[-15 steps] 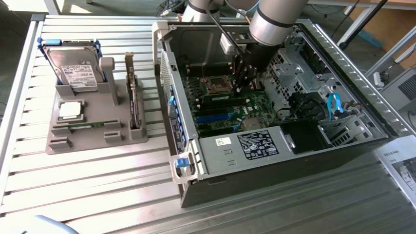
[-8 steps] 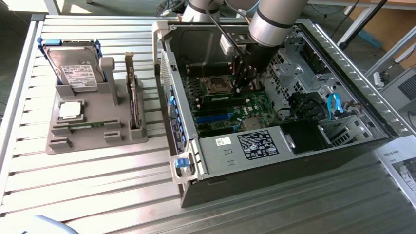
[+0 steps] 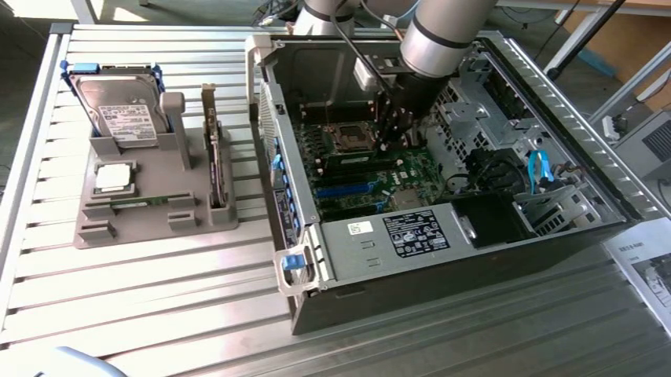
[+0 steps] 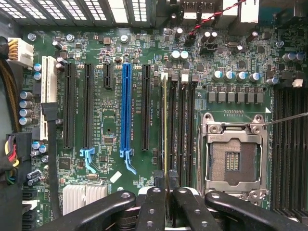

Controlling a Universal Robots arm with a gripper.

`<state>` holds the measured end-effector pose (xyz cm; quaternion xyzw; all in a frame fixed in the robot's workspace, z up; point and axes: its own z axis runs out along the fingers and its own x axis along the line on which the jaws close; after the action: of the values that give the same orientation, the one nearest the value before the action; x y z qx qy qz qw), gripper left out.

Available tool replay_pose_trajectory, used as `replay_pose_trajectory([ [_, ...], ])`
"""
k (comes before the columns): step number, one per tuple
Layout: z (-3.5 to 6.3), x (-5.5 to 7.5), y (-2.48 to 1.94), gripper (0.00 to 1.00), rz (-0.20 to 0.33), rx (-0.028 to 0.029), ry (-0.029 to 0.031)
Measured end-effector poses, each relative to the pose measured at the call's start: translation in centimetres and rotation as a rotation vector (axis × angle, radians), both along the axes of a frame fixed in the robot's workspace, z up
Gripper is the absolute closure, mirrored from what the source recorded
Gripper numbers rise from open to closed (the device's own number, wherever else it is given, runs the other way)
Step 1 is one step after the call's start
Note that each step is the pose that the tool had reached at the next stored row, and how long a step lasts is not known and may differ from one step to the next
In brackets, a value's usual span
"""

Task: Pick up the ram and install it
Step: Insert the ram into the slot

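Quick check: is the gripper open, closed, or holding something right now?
Gripper: closed on the ram, which it holds edge-on at the memory slots next to the empty processor socket.

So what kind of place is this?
Probably a robot lab or workshop for building computers: a robot arm reaches into an open computer case, its pincer gripping the ram, and a hard drive sits in a grey holder on the metal table.
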<state>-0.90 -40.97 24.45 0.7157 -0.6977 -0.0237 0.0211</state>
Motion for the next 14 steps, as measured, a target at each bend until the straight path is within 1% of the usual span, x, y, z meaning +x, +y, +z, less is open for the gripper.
replay_pose_trajectory([
  [14, -0.03, 0.00, 0.00, 0.87, -0.006, 0.0000, 0.0000],
])
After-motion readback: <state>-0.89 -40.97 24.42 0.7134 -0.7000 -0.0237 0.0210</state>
